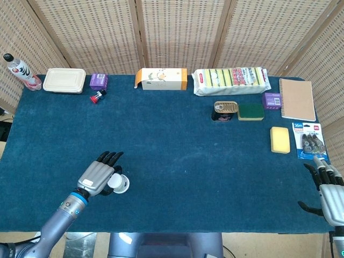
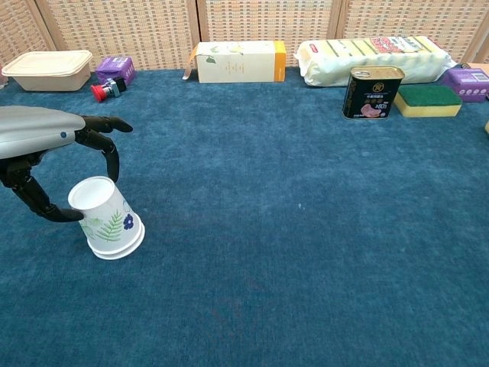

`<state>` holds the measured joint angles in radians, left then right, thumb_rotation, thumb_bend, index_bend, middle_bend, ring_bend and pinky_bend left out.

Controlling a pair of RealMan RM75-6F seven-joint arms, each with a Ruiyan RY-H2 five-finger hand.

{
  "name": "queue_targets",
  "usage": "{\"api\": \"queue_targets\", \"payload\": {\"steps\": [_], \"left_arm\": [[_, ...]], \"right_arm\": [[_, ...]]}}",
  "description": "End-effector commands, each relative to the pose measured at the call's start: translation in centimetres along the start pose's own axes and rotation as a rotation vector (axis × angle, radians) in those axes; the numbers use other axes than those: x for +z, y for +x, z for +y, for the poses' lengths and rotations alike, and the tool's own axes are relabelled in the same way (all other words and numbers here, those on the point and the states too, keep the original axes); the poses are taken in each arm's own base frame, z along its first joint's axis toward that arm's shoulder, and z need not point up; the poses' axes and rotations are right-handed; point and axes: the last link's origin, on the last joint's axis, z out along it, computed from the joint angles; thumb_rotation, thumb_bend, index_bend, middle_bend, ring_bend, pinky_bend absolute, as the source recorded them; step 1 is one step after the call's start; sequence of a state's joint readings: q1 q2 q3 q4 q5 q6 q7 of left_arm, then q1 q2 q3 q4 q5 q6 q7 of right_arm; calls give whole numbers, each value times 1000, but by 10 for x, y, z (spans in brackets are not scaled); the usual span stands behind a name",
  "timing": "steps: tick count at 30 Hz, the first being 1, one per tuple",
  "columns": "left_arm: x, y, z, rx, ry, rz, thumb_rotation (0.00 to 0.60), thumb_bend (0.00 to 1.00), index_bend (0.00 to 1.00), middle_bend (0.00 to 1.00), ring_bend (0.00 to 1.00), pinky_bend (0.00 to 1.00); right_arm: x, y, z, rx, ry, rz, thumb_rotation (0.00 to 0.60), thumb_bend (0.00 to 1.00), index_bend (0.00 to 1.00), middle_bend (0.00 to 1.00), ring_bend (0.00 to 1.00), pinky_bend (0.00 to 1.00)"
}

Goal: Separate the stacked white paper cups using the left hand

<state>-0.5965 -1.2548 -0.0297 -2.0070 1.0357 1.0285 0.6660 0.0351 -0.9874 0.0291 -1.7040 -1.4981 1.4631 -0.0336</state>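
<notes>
The stacked white paper cups (image 2: 105, 218), inverted and tilted, are bracketed just right of the left hand (image 2: 46, 145), whose fingers are closing around the top cup.

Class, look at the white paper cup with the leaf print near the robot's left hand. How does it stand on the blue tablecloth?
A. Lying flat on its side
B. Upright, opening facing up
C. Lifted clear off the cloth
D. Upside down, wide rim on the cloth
D: in the chest view the white paper cup with the leaf print has its wide rim on the blue tablecloth and its narrow base on top, beside the left hand.
</notes>
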Motion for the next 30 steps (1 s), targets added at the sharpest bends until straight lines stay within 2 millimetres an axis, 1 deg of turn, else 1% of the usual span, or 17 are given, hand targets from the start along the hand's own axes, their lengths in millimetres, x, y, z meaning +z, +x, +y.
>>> {"api": "queue_targets", "payload": {"steps": [1, 8, 11, 15, 16, 19, 22, 24, 25, 27, 28, 30], "left_arm": [[-1, 1, 0, -1, 1, 3, 600, 230, 401, 0, 0, 34], [-10, 10, -1, -6, 2, 24, 600, 230, 418, 0, 0, 34], [-21, 21, -2, -19, 2, 49, 600, 230, 418, 0, 0, 34], [-45, 41, -2, -57, -16, 101, 600, 230, 418, 0, 0, 34], [-53, 49, -4, -70, -20, 132, 600, 229, 417, 0, 0, 34], [-73, 64, -12, -87, -17, 199, 600, 229, 418, 0, 0, 34], [-87, 70, -22, -91, -3, 232, 600, 230, 418, 0, 0, 34], [-93, 71, -29, -86, 13, 240, 600, 230, 417, 0, 0, 34], [-97, 69, -36, -79, 29, 238, 600, 230, 418, 0, 0, 34], [-99, 64, -44, -75, 40, 229, 600, 230, 418, 0, 0, 34], [-101, 57, -51, -82, 56, 214, 600, 230, 419, 0, 0, 34], [-99, 48, -58, -92, 69, 199, 600, 230, 418, 0, 0, 34]], "right_arm": [[0, 0, 0, 0, 0, -1, 600, 0, 117, 0, 0, 9], [0, 0, 0, 3, -1, -1, 600, 0, 117, 0, 0, 8], [0, 1, 1, 4, -2, 1, 600, 0, 117, 0, 0, 9], [0, 1, 2, 3, -6, 1, 600, 0, 117, 0, 0, 11], [1, 1, 2, 0, -11, 1, 600, 0, 117, 0, 0, 10], [1, 0, 2, -2, -13, -1, 600, 0, 117, 0, 0, 11], [0, -1, 0, -5, -8, -2, 600, 0, 117, 0, 0, 11], [0, -1, -1, -8, -5, -5, 600, 0, 117, 0, 0, 11], [0, -2, -2, -11, -2, -10, 600, 0, 117, 0, 0, 11], [-1, -3, -2, -13, -1, -15, 600, 0, 117, 0, 0, 11], [-1, -4, -3, -15, -1, -17, 600, 0, 117, 0, 0, 11], [0, -4, -3, -17, -2, -18, 600, 0, 118, 0, 0, 11]]}}
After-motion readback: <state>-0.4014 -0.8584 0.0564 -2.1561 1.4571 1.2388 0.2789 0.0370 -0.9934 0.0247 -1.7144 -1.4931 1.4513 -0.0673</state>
